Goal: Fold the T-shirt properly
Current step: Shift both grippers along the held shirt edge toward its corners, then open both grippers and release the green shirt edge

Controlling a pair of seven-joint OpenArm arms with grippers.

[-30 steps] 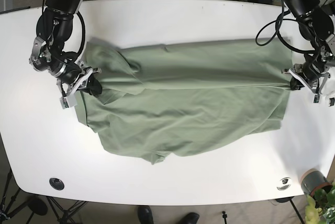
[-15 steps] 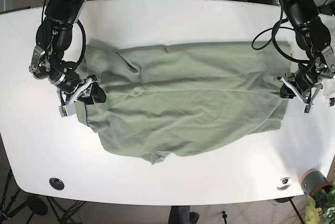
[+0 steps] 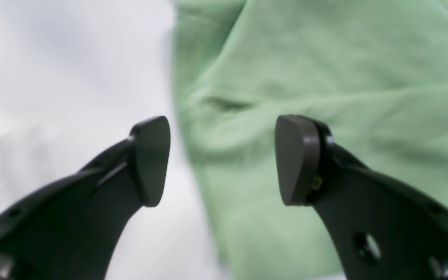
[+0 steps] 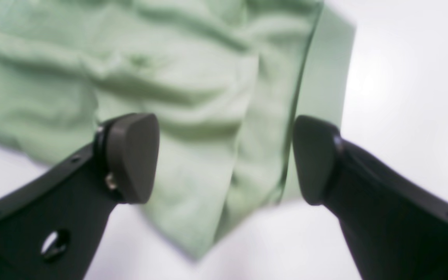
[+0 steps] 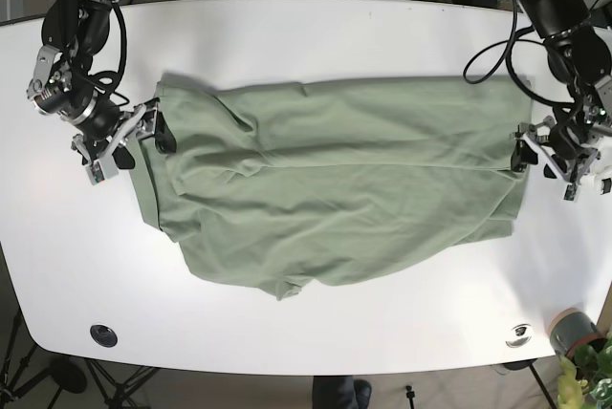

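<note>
A green T-shirt [image 5: 335, 189] lies spread and wrinkled across the middle of the white desk [image 5: 306, 36], reaching towards both side edges. The left gripper [image 3: 222, 159] hangs with its jaws partly open over the shirt's edge (cloth under one finger, bare desk under the other), holding nothing. The right gripper [image 4: 224, 163] is spread wide above a folded corner of the shirt, empty.

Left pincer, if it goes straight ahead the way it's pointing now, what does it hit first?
Most likely the side edge of the green T-shirt. The open left pincer straddles that edge where it meets the white table; depth is unclear in this blurred view.
</note>
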